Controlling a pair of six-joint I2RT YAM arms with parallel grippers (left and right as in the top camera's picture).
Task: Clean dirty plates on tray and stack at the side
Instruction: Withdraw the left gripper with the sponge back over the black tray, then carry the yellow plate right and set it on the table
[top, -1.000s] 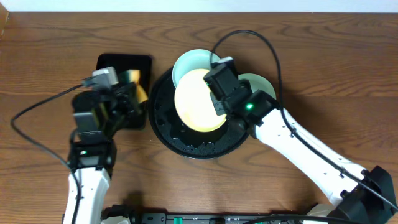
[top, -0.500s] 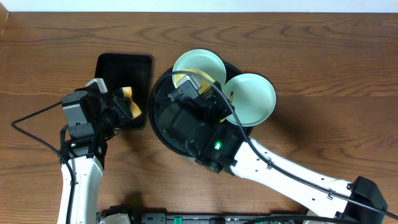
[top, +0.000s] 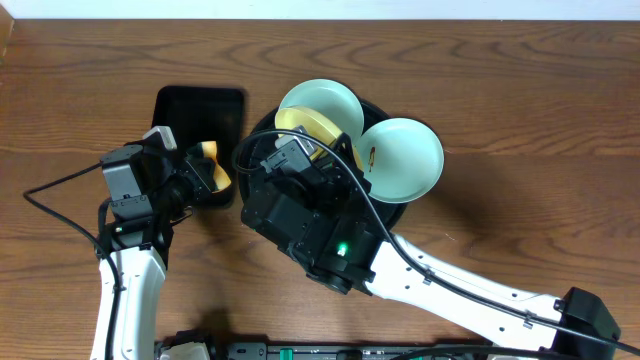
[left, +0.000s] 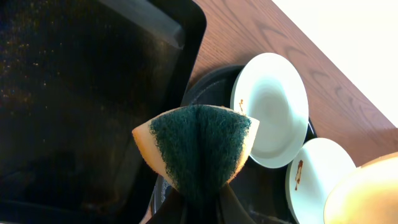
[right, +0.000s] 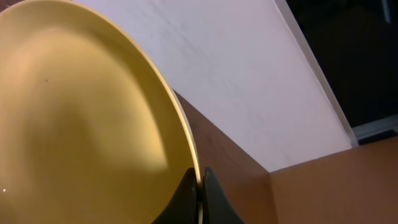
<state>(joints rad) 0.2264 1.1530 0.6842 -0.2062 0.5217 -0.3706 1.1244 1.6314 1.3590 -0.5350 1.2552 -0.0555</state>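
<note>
Looking at the round black tray (left: 267, 182), you have the right gripper (right: 200, 182) pinched narrow on the rim of the yellow plate (right: 81, 124), one finger on each face. That plate is off the tray floor and stands steeply tilted above the tray, toward its far side. From above, the right arm hides most of it and only a yellow crescent shows.

Your left gripper (left: 194, 208) is clamped on a sponge (left: 199, 143). The sponge is folded so the dark green scouring side faces out and yellow foam shows at the two corners. It hangs just left of the tray, over the edge of the rectangular black tray (left: 74, 93) that lies nearest the round one.

The far aqua plate (top: 322, 100) lies on the tray's far rim. The right aqua plate (top: 405, 155) lies on the tray's right rim, partly overhanging it. Each carries a short brown streak near its edge. The two sit just beside each other; you cannot tell whether they touch.
</note>
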